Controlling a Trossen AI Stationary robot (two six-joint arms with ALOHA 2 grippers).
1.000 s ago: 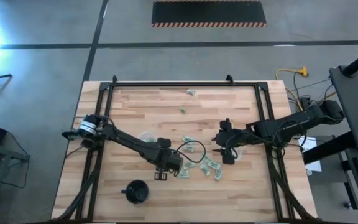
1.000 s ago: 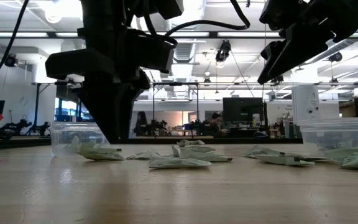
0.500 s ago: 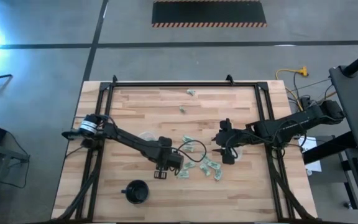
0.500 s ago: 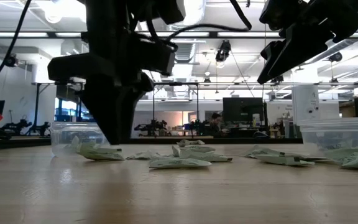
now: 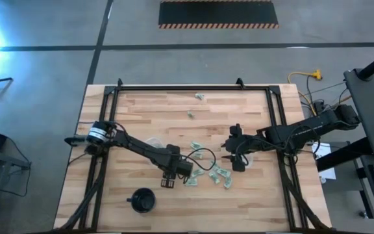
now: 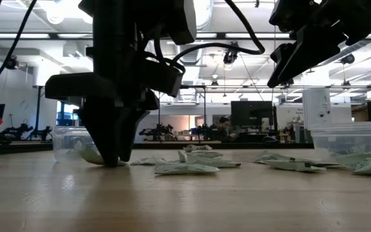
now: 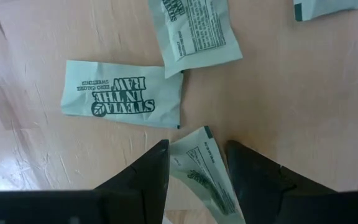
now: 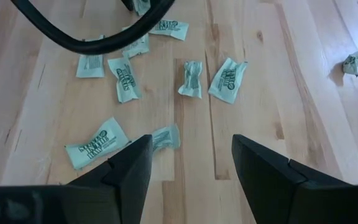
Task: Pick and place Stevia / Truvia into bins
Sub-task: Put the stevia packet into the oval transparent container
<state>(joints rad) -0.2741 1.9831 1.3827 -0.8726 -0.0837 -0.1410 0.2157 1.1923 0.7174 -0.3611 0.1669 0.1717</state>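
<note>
Several pale green Stevia packets [image 5: 208, 172] lie flat in a loose cluster at the table's middle, and two more [image 5: 195, 105] lie farther back. My left gripper [image 7: 197, 177] points straight down, open, its tips at the table [image 6: 113, 161] on either side of one packet [image 7: 194, 155]. My right gripper [image 8: 191, 180] hangs open above the cluster's right side [image 5: 237, 159], with nothing between its fingers. One clear bin [image 6: 76, 143] stands beside the left gripper and another [image 6: 350, 145] at the right; both have packets inside. My left gripper comes from above, and its two fingers [image 7: 154, 174] straddle one end of a packet [image 7: 199, 149] that lies on the table. The packet fills the gap between them, but whether the fingers touch it I cannot tell.
A black round cup [image 5: 141, 200] stands near the front edge, left of the middle. A black frame [image 5: 193, 88] runs round the tabletop. Bare wood lies at the far left and front right.
My left gripper has sunk a little, straight down, so that its fingertips now stand at the table around the packet beside the left bin. Its fingers have kept the same gap. The packets have stayed where they were.
</note>
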